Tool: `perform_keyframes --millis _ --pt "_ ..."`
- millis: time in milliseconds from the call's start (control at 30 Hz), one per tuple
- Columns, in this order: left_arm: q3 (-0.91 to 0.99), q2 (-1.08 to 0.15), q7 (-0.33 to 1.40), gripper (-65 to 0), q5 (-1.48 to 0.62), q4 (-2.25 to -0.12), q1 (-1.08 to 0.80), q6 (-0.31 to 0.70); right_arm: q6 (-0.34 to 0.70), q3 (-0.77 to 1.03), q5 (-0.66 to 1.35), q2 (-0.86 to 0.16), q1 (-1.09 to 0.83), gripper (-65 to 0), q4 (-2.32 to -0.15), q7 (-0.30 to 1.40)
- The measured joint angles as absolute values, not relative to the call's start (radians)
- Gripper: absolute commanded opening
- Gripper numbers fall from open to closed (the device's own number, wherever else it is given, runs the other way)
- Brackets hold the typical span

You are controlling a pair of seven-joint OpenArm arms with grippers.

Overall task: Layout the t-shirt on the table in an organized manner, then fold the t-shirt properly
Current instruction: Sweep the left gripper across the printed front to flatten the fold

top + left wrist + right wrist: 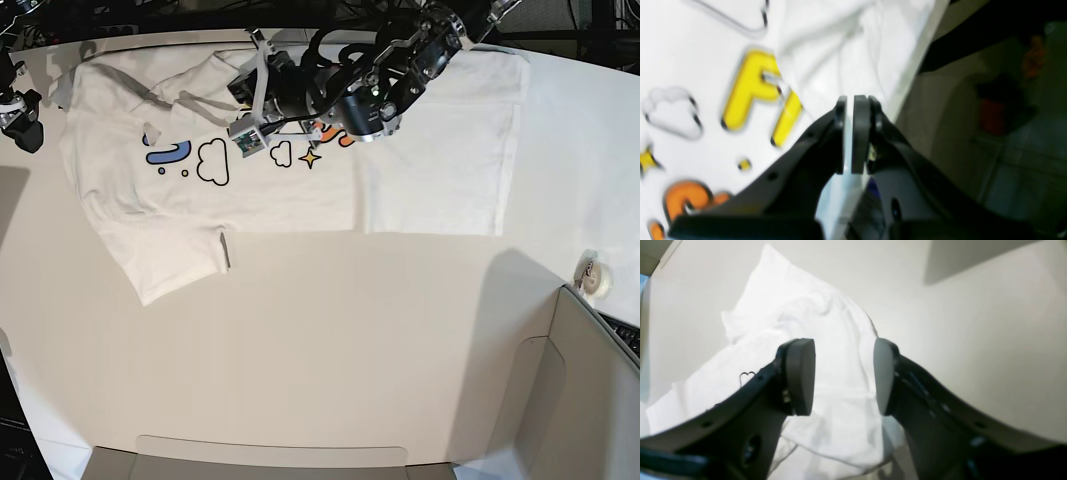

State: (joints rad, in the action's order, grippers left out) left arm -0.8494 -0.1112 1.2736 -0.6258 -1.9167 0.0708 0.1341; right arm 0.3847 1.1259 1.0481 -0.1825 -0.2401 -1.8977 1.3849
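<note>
The white t-shirt (250, 200) lies spread on the far half of the white table (320, 350), its far left part folded over some of the print, which shows only left of centre. In the left wrist view its yellow and orange letters and cloud print (750, 90) lie beside a folded white layer. My left gripper (847, 133) is at the shirt's far edge (256, 48), jaws shut and empty. My right gripper (843, 376) is open and empty above a rumpled white part of the shirt (826, 323), at the table's left edge (22, 120).
A grey-beige box panel (590, 380) stands at the near right corner, with a small roll-like object (597, 275) beside it. The far table edge (915, 63) runs right beside my left gripper, with dark floor and a red object (993, 113) beyond.
</note>
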Motion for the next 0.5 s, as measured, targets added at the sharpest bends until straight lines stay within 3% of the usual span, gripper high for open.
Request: perform_keyframes --millis 367,500 --pt "-1.054 0.022 1.185 -61.3 -0.591 -1.759 0.172 0.136 0.385 1.099 1.05 -0.182 -0.241 -36.6 -1.898 1.384" --pt "-1.113 0.019 1.143 -61.3 -0.597 -1.705 0.197 0.136 0.385 1.099 1.049 -0.183 -0.241 -36.6 -1.898 1.384"
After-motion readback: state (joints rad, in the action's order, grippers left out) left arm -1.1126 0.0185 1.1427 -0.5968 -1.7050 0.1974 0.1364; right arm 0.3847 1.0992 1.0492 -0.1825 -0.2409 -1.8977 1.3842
